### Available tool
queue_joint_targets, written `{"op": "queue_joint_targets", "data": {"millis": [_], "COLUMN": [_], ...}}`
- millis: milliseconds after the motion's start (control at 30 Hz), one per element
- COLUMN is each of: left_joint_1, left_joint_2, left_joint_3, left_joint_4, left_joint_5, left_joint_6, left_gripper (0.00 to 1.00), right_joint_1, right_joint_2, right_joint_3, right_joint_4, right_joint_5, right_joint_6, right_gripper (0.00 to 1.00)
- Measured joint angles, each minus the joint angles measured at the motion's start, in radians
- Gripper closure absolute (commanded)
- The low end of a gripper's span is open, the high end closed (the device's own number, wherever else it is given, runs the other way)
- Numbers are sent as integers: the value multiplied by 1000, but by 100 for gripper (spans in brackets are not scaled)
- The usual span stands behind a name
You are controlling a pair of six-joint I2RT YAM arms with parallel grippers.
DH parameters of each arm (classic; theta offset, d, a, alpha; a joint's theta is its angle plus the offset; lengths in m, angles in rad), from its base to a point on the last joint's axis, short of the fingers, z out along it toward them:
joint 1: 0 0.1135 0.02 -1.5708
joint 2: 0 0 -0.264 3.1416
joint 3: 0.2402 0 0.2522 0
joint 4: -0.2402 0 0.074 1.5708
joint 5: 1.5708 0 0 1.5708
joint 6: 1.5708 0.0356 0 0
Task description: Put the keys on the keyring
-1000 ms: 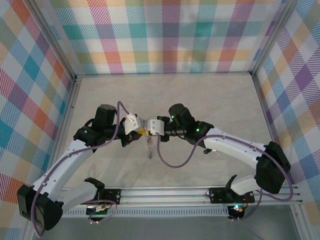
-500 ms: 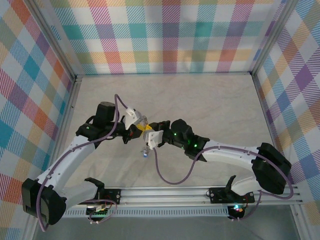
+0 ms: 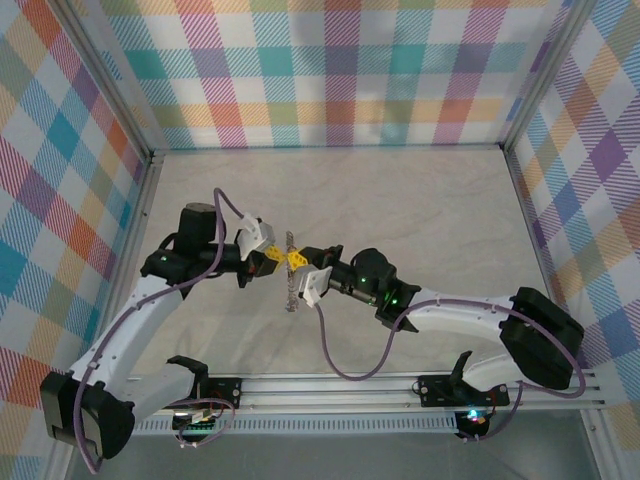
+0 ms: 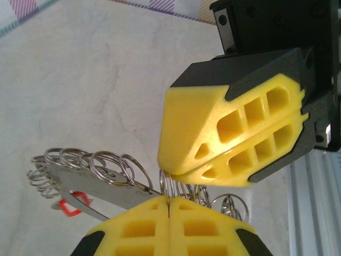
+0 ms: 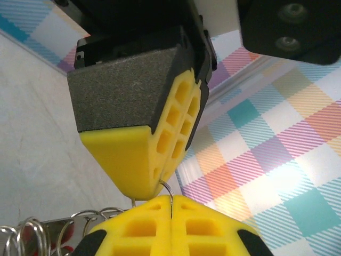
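The keyring (image 3: 290,258) is held above the table between both grippers, its chain (image 3: 292,292) dangling below. My left gripper (image 3: 272,256) is shut on the ring's thin wire (image 4: 169,186). My right gripper (image 3: 303,265) faces it tip to tip and is shut on the same wire (image 5: 170,191). In the left wrist view my left gripper (image 4: 169,200) points at the right one's yellow fingers (image 4: 229,138). Linked chain rings (image 4: 88,162) lie beside a flat metal blade (image 4: 106,188) with a bit of red (image 4: 71,205), likely the red-headed key. The blue-headed key is out of view.
The pale table (image 3: 420,200) is walled by plaid panels (image 3: 330,70) on three sides. An aluminium rail (image 3: 330,388) with the arm bases runs along the near edge. Purple cables (image 3: 345,365) loop under the right arm.
Both grippers have stayed nearly in place, still meeting tip to tip on the keyring. The right arm has turned its gripper. The chain keeps hanging below.
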Motion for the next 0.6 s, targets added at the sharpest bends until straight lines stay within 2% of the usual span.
{"op": "queue_joint_targets", "data": {"millis": [100, 467, 500, 567, 600], "left_joint_1": [8, 13, 13, 13, 13], "left_joint_2": [-35, -92, -92, -92, -92], "left_joint_3": [0, -2, -4, -14, -21], "left_joint_4": [1, 33, 39, 57, 63], "left_joint_5": [4, -24, -42, -84, -104], "left_joint_6": [23, 44, 39, 19, 8], "left_gripper": [81, 79, 79, 79, 74], "right_joint_1": [-21, -50, -55, -70, -88], "right_joint_2": [-10, -16, -19, -30, -43], "right_joint_3": [-16, -24, -24, -24, -25], "right_joint_4": [10, 13, -2, -36, -60], "right_joint_5": [-12, -32, -29, -26, -25], "right_joint_6": [30, 95, 102, 132, 160], "right_gripper": [100, 100, 96, 75, 68]}}
